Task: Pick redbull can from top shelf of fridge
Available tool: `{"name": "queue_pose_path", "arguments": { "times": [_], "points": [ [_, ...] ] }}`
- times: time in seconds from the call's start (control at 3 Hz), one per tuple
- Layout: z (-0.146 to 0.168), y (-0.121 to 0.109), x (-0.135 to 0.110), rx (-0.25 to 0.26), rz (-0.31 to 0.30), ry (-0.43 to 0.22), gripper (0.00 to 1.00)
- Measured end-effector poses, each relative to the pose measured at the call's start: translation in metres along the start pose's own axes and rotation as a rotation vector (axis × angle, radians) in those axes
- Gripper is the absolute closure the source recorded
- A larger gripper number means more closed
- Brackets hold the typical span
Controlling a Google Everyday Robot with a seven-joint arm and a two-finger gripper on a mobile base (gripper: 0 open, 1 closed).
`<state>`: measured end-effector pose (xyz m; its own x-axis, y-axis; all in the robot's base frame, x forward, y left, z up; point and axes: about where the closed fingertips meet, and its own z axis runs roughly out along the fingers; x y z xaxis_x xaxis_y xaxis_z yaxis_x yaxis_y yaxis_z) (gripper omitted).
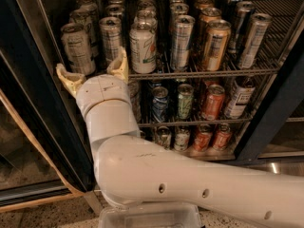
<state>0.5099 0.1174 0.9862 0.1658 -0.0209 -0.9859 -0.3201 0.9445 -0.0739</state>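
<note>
The redbull can (pixel 110 38), slim and silver with blue-grey panels, stands near the front of the top shelf (pixel 213 73) of the fridge (pixel 280 103). A wider white can with black text (pixel 76 49) is on its left and a white can with a green-red logo (pixel 142 49) on its right. My gripper (pixel 91 68) is open just in front of the redbull can. Its two yellowish fingers (pixel 118 66) are spread to either side of the wider white can's base without touching it. The right finger hides the redbull can's bottom.
Rows of tall cans fill the top shelf, including silver (pixel 182 42), gold (pixel 214 44) and dark ones (pixel 254 39). Shorter cans sit on the two racks below (pixel 213 101). The dark door frame (pixel 42 103) stands at the left. A clear plastic tray (pixel 152 217) lies at the bottom.
</note>
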Motion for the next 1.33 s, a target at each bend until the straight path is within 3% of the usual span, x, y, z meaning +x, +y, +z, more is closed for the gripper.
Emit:
{"name": "queue_pose_path", "arguments": {
  "times": [0.33, 1.33],
  "points": [
    [0.0000, 0.0003, 0.0000, 0.001, 0.000, 0.000, 0.18],
    [0.0003, 0.0000, 0.0025, 0.010, 0.002, 0.004, 0.25]
  ]
}}
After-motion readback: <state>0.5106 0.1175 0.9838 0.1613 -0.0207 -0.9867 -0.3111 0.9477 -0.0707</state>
